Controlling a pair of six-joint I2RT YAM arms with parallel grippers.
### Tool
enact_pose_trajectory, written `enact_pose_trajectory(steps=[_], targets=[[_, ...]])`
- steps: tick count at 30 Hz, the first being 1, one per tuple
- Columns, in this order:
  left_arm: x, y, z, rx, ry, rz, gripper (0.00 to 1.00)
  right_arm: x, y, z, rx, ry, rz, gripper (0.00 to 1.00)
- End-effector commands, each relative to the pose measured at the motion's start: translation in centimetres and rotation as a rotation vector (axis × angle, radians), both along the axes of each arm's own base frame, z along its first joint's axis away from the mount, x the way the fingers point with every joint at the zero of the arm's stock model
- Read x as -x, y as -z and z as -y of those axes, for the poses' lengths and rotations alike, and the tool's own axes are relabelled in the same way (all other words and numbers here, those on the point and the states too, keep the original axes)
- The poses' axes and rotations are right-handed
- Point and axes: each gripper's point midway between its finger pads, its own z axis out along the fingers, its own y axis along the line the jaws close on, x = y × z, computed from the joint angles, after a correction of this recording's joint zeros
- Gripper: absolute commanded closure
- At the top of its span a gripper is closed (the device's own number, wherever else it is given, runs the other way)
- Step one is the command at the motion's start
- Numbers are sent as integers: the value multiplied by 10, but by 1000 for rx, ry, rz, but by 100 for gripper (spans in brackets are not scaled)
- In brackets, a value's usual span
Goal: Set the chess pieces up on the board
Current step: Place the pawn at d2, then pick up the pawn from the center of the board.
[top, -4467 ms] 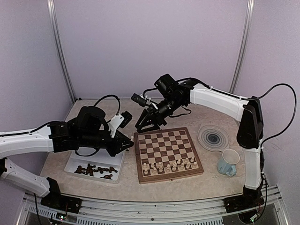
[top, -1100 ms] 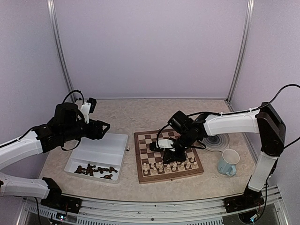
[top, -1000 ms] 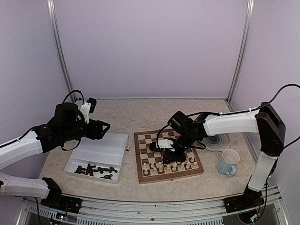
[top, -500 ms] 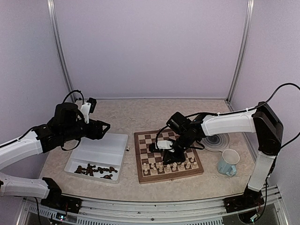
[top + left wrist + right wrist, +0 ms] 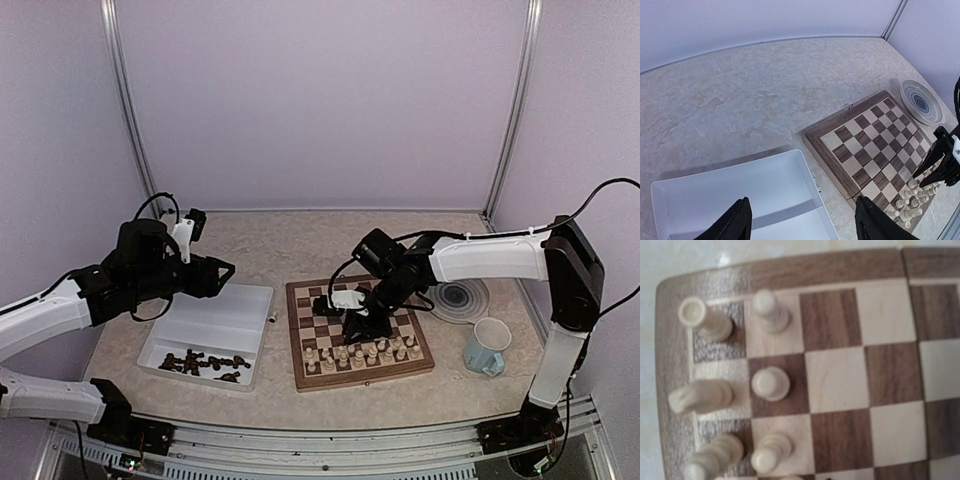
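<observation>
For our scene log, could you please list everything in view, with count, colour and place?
board: one, brown-and-cream checks, table centre
cream chess pieces: many, cream, board's two near rows
dark chess pieces: several, dark brown, tray's near end
tray: one, white, left of board
plate: one, grey-ringed, right of board
mug: one, pale blue, nearer than the plate
left arm: one, white-black, jaws apart above tray
right arm: one, white-black, jaws over the cream pieces

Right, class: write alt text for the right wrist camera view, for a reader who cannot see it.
Close top-down view of one corner of the board, with cream chess pieces standing two deep along its left edge. Nothing else stands on the part in view.
</observation>
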Motion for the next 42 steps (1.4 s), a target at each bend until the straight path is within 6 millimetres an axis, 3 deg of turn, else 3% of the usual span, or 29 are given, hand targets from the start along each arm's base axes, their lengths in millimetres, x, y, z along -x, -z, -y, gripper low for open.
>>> enact_pose_trajectory(steps=[1,4,8,12,16,24,30,42], targets=[[-3,6,4,14,1,-36,32,-4,-33,-8,-58,-8,12,77],[-4,21,13,18,-17,-140,41,-13,-50,-8,-92,10,15,77],[9,37,45,-30,-10,-226,43,-25,-71,-2,-137,49,32,76],[13,56,78,-48,-15,-324,48,-35,-81,10,-155,91,61,76],[9,80,97,-79,-50,-407,50,-44,-89,22,-169,137,77,76],[1,116,110,-66,-119,-507,52,-56,-103,51,-220,233,101,75],[4,144,126,-65,-103,-579,54,-55,-102,60,-226,252,105,75],[-6,167,100,-204,-259,-591,51,-50,-94,62,-229,252,80,75]])
